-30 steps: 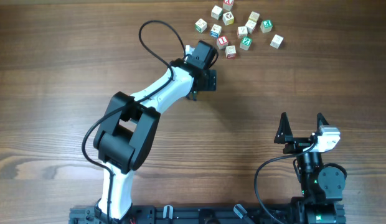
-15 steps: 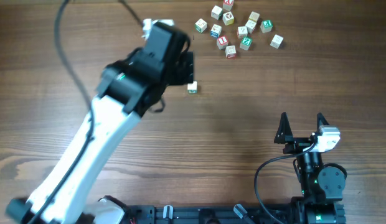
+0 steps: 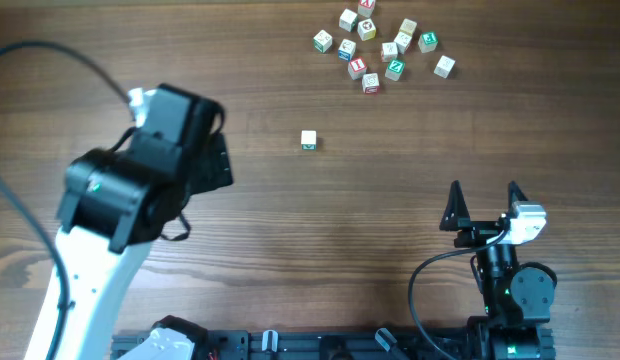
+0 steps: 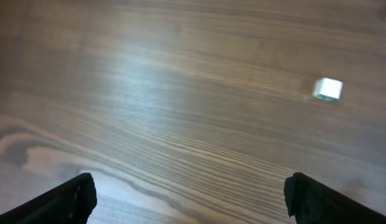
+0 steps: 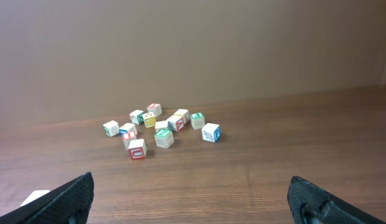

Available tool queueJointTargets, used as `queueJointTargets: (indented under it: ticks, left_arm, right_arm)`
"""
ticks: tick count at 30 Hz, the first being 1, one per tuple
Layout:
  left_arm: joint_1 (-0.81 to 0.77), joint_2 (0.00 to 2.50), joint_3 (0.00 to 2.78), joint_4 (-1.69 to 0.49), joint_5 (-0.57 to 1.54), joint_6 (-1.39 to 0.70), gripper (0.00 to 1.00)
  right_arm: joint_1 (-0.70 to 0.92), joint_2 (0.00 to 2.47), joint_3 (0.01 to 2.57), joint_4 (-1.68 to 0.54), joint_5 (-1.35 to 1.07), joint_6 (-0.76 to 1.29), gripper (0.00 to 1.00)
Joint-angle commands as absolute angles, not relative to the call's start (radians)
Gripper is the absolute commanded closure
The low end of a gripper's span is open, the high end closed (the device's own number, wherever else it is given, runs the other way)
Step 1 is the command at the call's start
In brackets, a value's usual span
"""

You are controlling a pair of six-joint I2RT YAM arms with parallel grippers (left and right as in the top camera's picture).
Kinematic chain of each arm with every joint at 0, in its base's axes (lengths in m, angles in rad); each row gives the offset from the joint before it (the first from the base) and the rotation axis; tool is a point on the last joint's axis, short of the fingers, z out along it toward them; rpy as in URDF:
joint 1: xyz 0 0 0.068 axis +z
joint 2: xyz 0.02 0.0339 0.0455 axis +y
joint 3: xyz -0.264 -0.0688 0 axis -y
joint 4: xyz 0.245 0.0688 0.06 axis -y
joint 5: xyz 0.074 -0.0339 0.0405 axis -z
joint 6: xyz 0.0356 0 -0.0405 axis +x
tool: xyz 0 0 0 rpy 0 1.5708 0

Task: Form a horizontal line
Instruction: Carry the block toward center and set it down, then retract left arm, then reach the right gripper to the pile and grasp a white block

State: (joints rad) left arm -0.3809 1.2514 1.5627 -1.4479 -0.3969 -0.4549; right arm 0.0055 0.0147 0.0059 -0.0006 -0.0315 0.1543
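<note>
A single white letter cube (image 3: 308, 140) lies alone on the wooden table; it also shows in the left wrist view (image 4: 328, 89) and at the left edge of the right wrist view (image 5: 35, 198). A cluster of several letter cubes (image 3: 375, 45) lies at the back, just right of centre; the right wrist view shows it too (image 5: 159, 129). My left gripper (image 3: 222, 160) is open and empty, well left of the lone cube; its view (image 4: 190, 196) shows bare table between the fingers. My right gripper (image 3: 483, 202) is open and empty near the front right (image 5: 193, 199).
A black cable (image 3: 50, 60) loops from the left arm over the table's left side. The right arm's base (image 3: 505, 300) stands at the front edge.
My left arm has pulled back to the left and towards the front, away from the cluster, leaving one cube alone on the table. The right arm has not moved.
</note>
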Motion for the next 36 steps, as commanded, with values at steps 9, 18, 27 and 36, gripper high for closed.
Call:
queueJointTargets:
  ticks: [9,18,27,36]
  left_arm:
    - [-0.276,1.018,1.274,-1.369,-0.281,-0.488,0.00]
    - [-0.277,0.966,1.132,-1.335,-0.285,-0.506,0.00]
    - [-0.277,0.970,1.132,-1.340,-0.283,-0.506,0.00]
    - [-0.277,0.970,1.132,-1.340,-0.283,-0.506,0.00]
  right_arm:
    - [0.002,0.174,0.005,0.034,-0.481,0.971,0.00]
    - [0.002,0.496,0.169,-0.068,-0.548,0.719,0.01]
    - [0.002,1.008,0.856,-0.639,-0.419,0.377,0.01]
    - [0.002,1.144,1.016,-0.501,-0.466,0.456,0.00]
